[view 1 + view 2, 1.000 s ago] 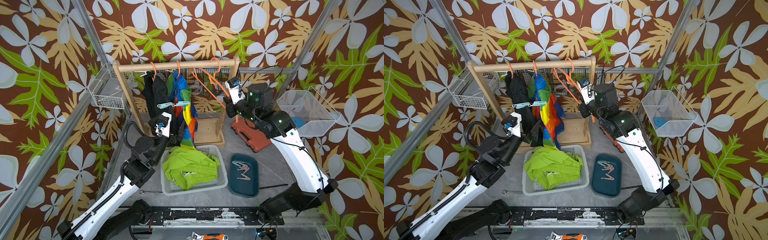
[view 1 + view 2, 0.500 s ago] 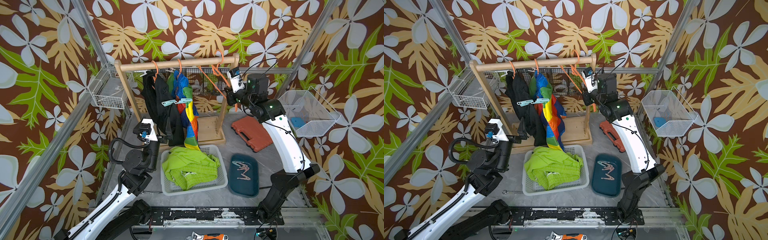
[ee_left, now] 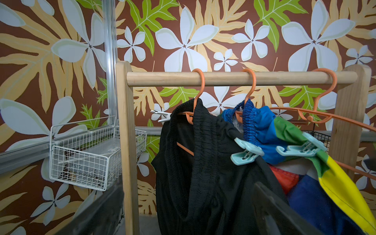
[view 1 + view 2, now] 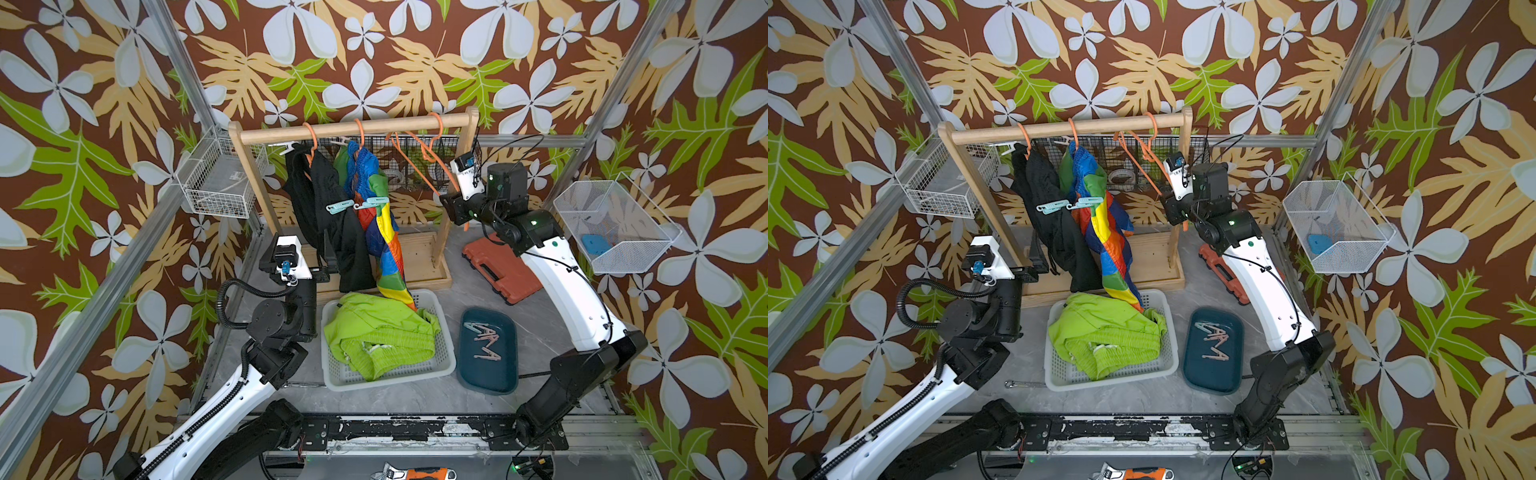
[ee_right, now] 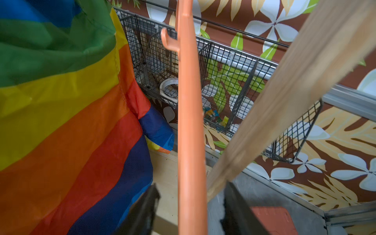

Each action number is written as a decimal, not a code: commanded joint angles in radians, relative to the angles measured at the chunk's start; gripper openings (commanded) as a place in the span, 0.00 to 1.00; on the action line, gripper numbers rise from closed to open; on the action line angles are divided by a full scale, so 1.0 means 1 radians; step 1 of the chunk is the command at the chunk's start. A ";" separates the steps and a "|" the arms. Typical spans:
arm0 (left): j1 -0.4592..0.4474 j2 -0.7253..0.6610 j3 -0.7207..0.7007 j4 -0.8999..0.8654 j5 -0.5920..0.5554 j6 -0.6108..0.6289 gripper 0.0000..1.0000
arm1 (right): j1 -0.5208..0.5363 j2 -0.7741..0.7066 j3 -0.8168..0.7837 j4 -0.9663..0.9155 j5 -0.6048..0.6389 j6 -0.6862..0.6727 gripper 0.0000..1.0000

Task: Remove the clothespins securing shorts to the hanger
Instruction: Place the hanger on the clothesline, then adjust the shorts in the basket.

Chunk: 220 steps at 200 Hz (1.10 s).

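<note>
A pale wooden rack stands along the back edge of the grey, marble-patterned table. Its round dowel rail carries three thin orange plastic hangers. The black shorts, a soft crinkled knit, droop from the hanger nearest the left post. Beside them the colour-blocked shorts hang in slick, smooth panels of blue, green, yellow, orange and red.

Two mint clothespins bite the near ends of those two hangers, side by side (they almost touch). A whitish clothespin pokes out behind the black waistband. The lime green shorts lie crumpled in a white perforated basket near the front edge. Just to its right, a dark teal rounded tray holds a few loose clothespins, slim and V-shaped.

The left pincer is raised by the rack's left post. Its flat black fingers are spread wide with nothing between them, facing the black shorts. The right pincer is up by the right post, parted around the lower arm of the empty hanger. There is daylight on both sides of the orange bar, so it is not clamped. A ribbed red-orange case lies flat toward the right edge.
</note>
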 commanded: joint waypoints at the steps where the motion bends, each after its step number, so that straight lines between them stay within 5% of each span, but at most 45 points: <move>1: 0.001 0.026 0.031 -0.015 -0.025 0.003 1.00 | 0.002 -0.094 -0.086 0.081 0.015 -0.003 0.81; 48: -0.001 0.058 0.139 -0.239 -0.135 -0.189 0.92 | 0.003 -0.367 -0.367 0.108 0.045 0.015 0.81; 70: 0.000 0.031 0.040 -0.324 -0.199 -0.315 0.86 | 0.002 -0.501 -0.491 0.123 0.046 0.033 0.81; 118: 0.000 0.164 -0.173 -0.182 0.016 -0.514 0.89 | 0.007 -0.645 -0.608 0.110 -0.034 0.072 0.81; 165: -0.004 0.304 -0.236 -0.080 0.176 -0.648 0.89 | 0.007 -0.742 -0.680 0.107 -0.041 0.080 0.81; 220: -0.250 0.379 -0.317 -0.138 0.107 -0.800 0.88 | 0.007 -0.779 -0.732 0.124 -0.041 0.081 0.81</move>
